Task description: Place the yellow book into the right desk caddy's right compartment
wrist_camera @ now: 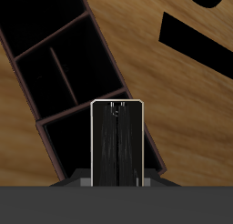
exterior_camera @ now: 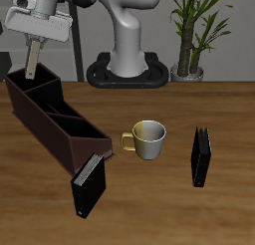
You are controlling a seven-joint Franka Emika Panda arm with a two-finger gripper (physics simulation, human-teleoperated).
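High at the back of the table, my gripper (exterior_camera: 36, 42) is shut on the top of the yellow book (exterior_camera: 33, 62), a thin pale tan book hanging upright. Its lower edge is just above the rim of the right desk caddy (exterior_camera: 52, 127), a long dark maroon box running diagonally toward the table's front. The book hangs over the caddy's rearmost end cell, the back compartment (exterior_camera: 22, 90). In the wrist view the yellow book (wrist_camera: 116, 141) looks dark with a pale border, and the right desk caddy (wrist_camera: 55, 47) shows its open cells beyond it.
A black book with grey page edges leans against the caddy's front end. A gold-handled mug (exterior_camera: 148, 138) stands mid-table, and a thicker black book (exterior_camera: 200, 155) stands upright to the right of it. The robot base (exterior_camera: 127, 68) and a potted plant (exterior_camera: 189, 50) are at the back.
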